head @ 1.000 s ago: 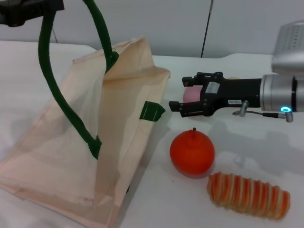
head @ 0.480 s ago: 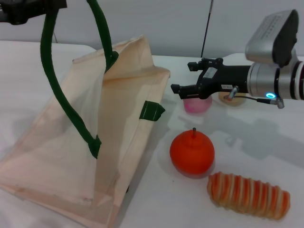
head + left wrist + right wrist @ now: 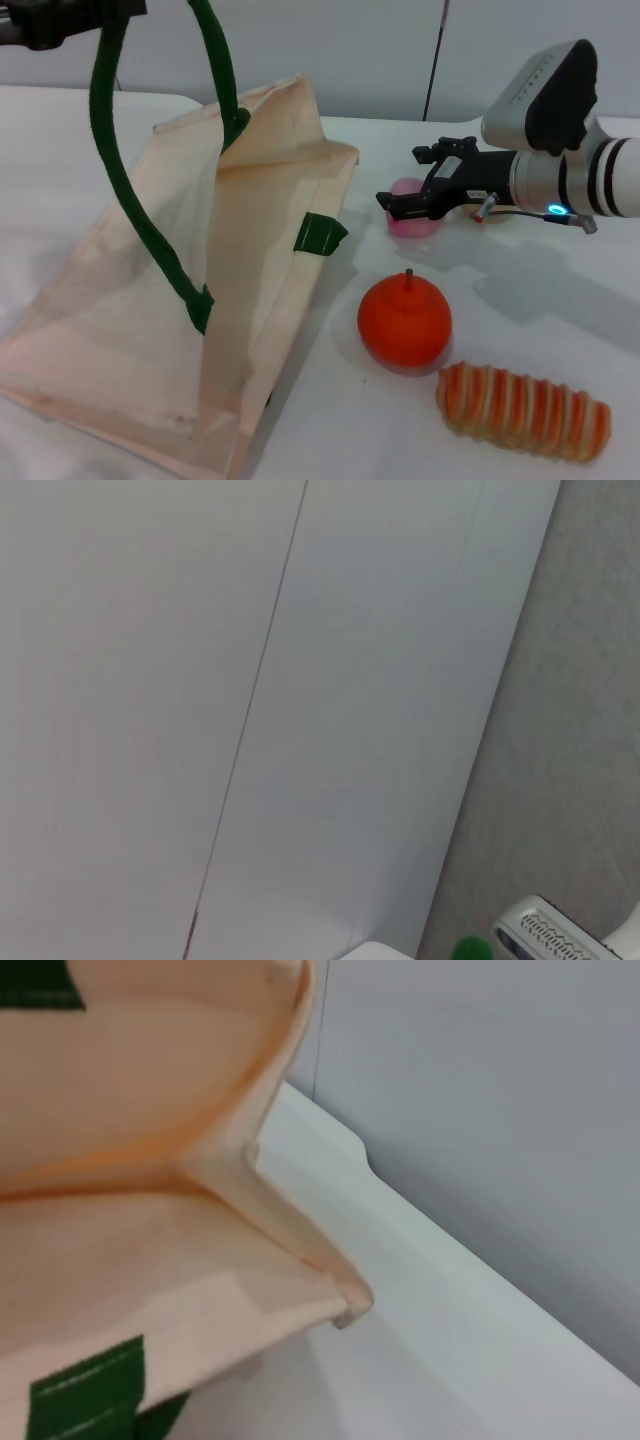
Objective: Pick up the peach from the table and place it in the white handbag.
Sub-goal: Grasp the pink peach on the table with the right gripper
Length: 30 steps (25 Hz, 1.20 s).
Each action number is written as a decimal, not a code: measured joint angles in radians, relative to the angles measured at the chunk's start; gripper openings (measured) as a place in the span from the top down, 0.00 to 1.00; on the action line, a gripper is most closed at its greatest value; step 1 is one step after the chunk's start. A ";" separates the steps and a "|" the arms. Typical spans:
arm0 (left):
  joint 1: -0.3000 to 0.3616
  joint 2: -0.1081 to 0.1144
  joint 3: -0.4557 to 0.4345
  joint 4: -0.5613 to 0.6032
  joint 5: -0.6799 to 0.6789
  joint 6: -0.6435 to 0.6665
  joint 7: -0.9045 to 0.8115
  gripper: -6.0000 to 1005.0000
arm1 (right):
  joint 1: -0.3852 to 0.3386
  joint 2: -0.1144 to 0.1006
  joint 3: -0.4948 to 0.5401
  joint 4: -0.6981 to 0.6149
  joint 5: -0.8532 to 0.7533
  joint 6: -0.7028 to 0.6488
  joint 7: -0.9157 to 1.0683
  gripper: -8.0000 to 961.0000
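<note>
The peach (image 3: 408,224) is small and pale pink and sits on the white table just right of the white handbag (image 3: 130,300). My right gripper (image 3: 412,180) reaches in from the right and hangs tilted just over the peach. Its dark fingers (image 3: 398,204) stand apart, and one crosses in front of the fruit. The handbag stands propped open, and it also shows in the right wrist view (image 3: 150,1160). My left gripper (image 3: 60,20) at the top left holds up the bag's dark green handle (image 3: 110,170).
A bigger bright orange fruit (image 3: 405,322) sits in front of the peach. An orange-and-white striped loaf (image 3: 522,410) lies at the front right. The white table (image 3: 560,320) ends at a grey wall behind.
My right gripper came down toward the peach and tilted downward. The peach stayed on the table. The bag and left gripper have hardly moved.
</note>
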 joint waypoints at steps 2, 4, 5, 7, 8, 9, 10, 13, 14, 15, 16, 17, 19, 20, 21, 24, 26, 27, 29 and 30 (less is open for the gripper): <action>0.000 0.000 0.000 0.000 0.000 0.000 -0.001 0.86 | 0.000 0.000 -0.007 0.000 0.000 -0.005 0.000 0.12; 0.000 0.000 0.000 0.000 -0.001 0.000 -0.002 0.86 | 0.001 0.000 -0.010 0.002 0.000 -0.006 0.002 0.12; 0.000 0.000 0.000 0.000 -0.001 0.000 -0.002 0.86 | 0.001 0.000 -0.010 0.004 -0.001 -0.006 0.002 0.12; 0.000 0.000 0.000 0.000 -0.002 0.000 -0.002 0.86 | 0.001 -0.002 -0.016 0.010 -0.001 -0.007 0.004 0.12; 0.000 0.000 0.000 0.000 -0.002 0.000 -0.002 0.86 | 0.001 -0.002 -0.022 0.011 -0.002 -0.008 0.006 0.12; 0.000 0.000 0.000 0.000 -0.003 0.000 -0.003 0.86 | 0.001 -0.002 -0.032 0.012 -0.002 -0.011 0.011 0.12; 0.000 0.000 0.000 0.000 -0.004 0.000 -0.002 0.86 | 0.001 -0.002 -0.049 0.013 -0.002 -0.019 0.019 0.12; 0.000 -0.001 0.000 0.000 -0.005 -0.001 -0.003 0.86 | 0.005 -0.001 -0.105 0.013 -0.002 -0.050 0.053 0.13; 0.000 -0.001 0.000 0.000 -0.005 -0.001 -0.003 0.86 | 0.007 0.000 -0.115 0.013 -0.002 -0.057 0.058 0.13; 0.000 -0.001 0.000 0.000 -0.005 -0.001 -0.002 0.86 | 0.008 0.001 -0.122 0.013 -0.002 -0.061 0.061 0.13; 0.000 -0.001 0.000 0.000 -0.005 -0.001 -0.002 0.86 | 0.008 0.001 -0.124 0.013 -0.002 -0.063 0.062 0.13; 0.000 -0.002 0.000 0.000 -0.007 -0.002 -0.002 0.86 | 0.009 0.002 -0.125 0.013 -0.002 -0.065 0.063 0.13; 0.000 -0.003 0.000 0.000 -0.013 -0.002 -0.003 0.85 | 0.010 0.002 -0.133 0.012 -0.002 -0.078 0.063 0.13; 0.000 -0.003 0.000 0.000 -0.014 -0.002 -0.003 0.85 | 0.010 0.002 -0.133 0.012 -0.002 -0.078 0.063 0.13; 0.000 -0.003 0.000 0.001 -0.015 -0.002 -0.002 0.85 | 0.010 0.003 -0.141 0.012 -0.002 -0.082 0.063 0.13; 0.000 -0.003 0.000 0.016 -0.015 -0.002 0.001 0.85 | 0.011 0.005 -0.180 0.013 -0.001 -0.085 0.063 0.13; 0.001 -0.003 0.000 0.021 -0.015 -0.003 0.004 0.85 | 0.012 0.005 -0.202 0.013 -0.001 -0.081 0.063 0.13; 0.001 -0.002 0.000 0.022 -0.015 -0.003 0.004 0.85 | 0.012 0.005 -0.206 0.013 -0.001 -0.079 0.063 0.13; 0.002 -0.001 0.000 0.022 -0.015 -0.003 0.004 0.85 | 0.012 0.005 -0.208 0.013 -0.001 -0.076 0.064 0.13; 0.002 -0.001 0.000 0.022 -0.015 -0.003 0.005 0.85 | 0.012 0.005 -0.208 0.012 -0.001 -0.075 0.064 0.13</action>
